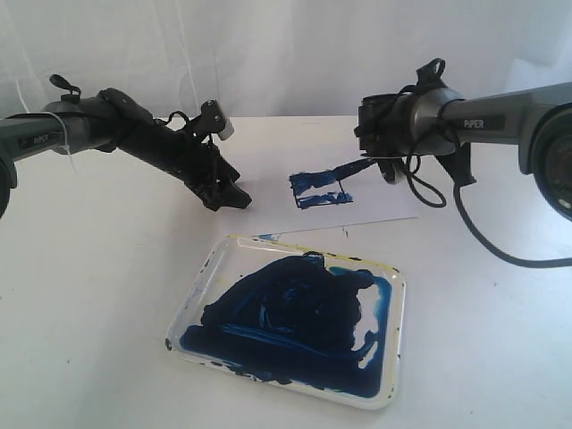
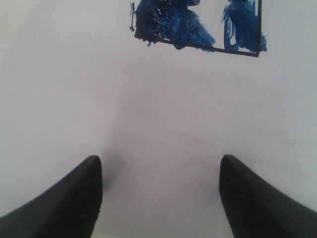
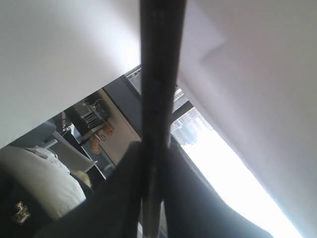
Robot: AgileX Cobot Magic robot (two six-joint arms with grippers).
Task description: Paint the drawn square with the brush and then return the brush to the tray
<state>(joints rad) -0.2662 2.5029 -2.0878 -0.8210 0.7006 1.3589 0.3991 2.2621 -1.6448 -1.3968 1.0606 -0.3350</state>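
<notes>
The drawn square [image 1: 319, 188] lies on a white paper sheet [image 1: 380, 204], smeared dark blue with white gaps; its black outline also shows in the left wrist view [image 2: 198, 29]. My right gripper [image 1: 375, 163] is shut on the brush [image 1: 344, 169], whose blue tip reaches down onto the square's upper part. In the right wrist view the two fingers pinch the black handle [image 3: 158, 74] at the gripper [image 3: 154, 163]. My left gripper [image 1: 229, 194] is open and empty, low over the paper's left edge, its fingertips [image 2: 79, 193] wide apart. The tray [image 1: 207, 279] sits nearer the front, full of dark blue paint.
The paper sheet lies just behind the tray, with a few blue specks at its front edge. A black cable [image 1: 483, 232] loops down from the right arm. White table surface stretches to both sides of the tray.
</notes>
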